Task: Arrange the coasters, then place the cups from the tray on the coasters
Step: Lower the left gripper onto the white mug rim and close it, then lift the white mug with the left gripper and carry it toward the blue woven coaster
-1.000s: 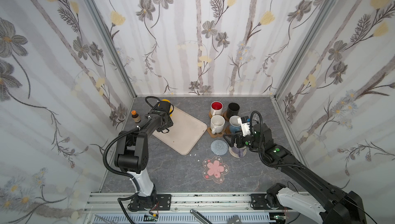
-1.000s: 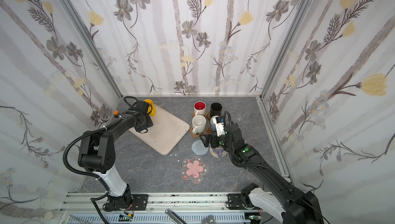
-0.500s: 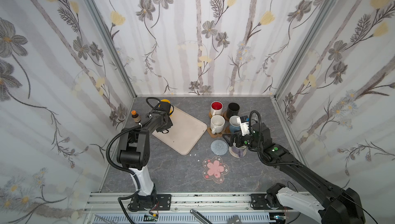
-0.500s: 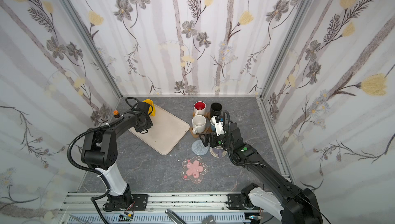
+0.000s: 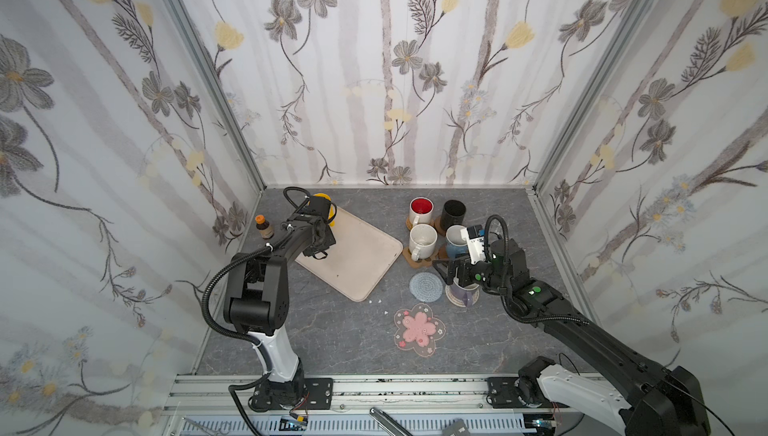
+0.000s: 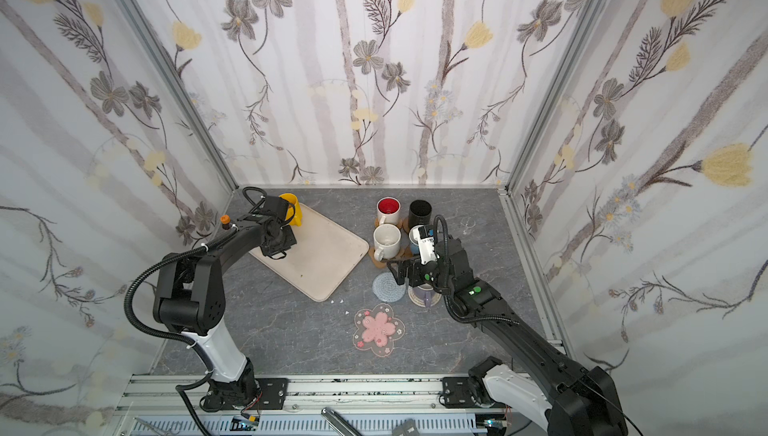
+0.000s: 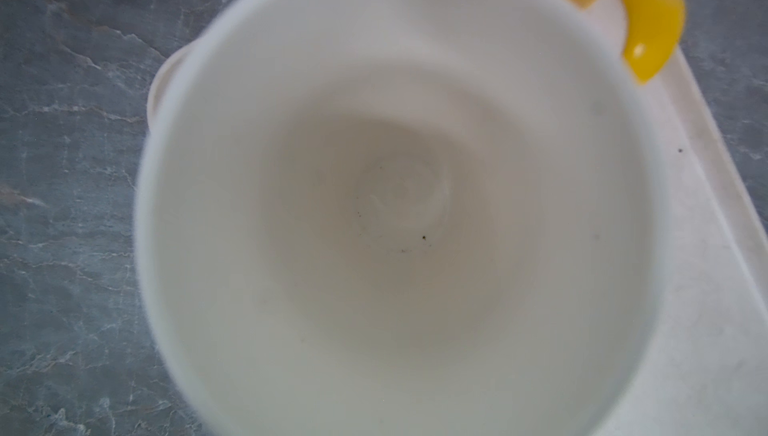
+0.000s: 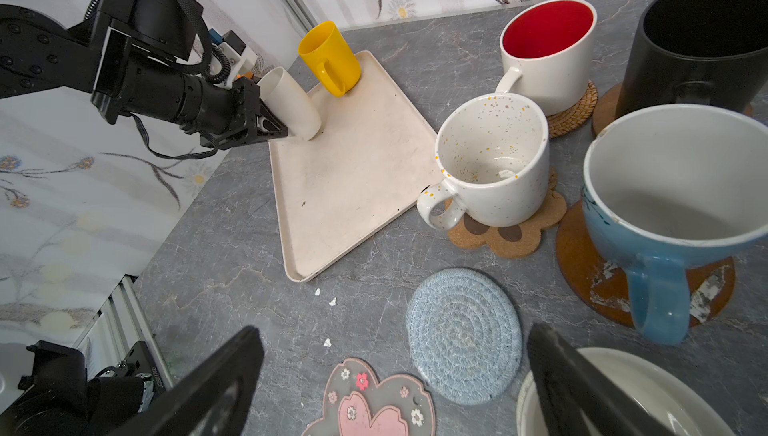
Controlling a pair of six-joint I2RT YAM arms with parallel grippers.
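My left gripper (image 8: pixel 282 122) is shut on a cream-white cup (image 8: pixel 291 101), which leans tilted over the tray's (image 5: pixel 365 255) far left corner. That cup's inside (image 7: pixel 395 205) fills the left wrist view. A yellow cup (image 8: pixel 330 57) stands behind it on the tray. My right gripper (image 8: pixel 395 375) hangs open above the lavender-grey cup, beside the bare grey-blue coaster (image 5: pixel 426 286). The pink blossom coaster (image 5: pixel 419 328) lies bare nearer the front. The speckled (image 5: pixel 422 240), red-inside (image 5: pixel 421 209), black (image 5: pixel 453 213) and blue (image 8: pixel 665 213) cups stand on coasters.
An orange-capped brown bottle (image 5: pixel 264 226) stands by the left wall, close to the left arm. A small clear glass (image 6: pixel 467 224) sits right of the black cup. White crumbs (image 5: pixel 376 301) lie off the tray's near corner. Flowered walls close three sides.
The left gripper's jaws have closed on the cream-white cup at the tray's far left corner. The right arm has hardly moved.
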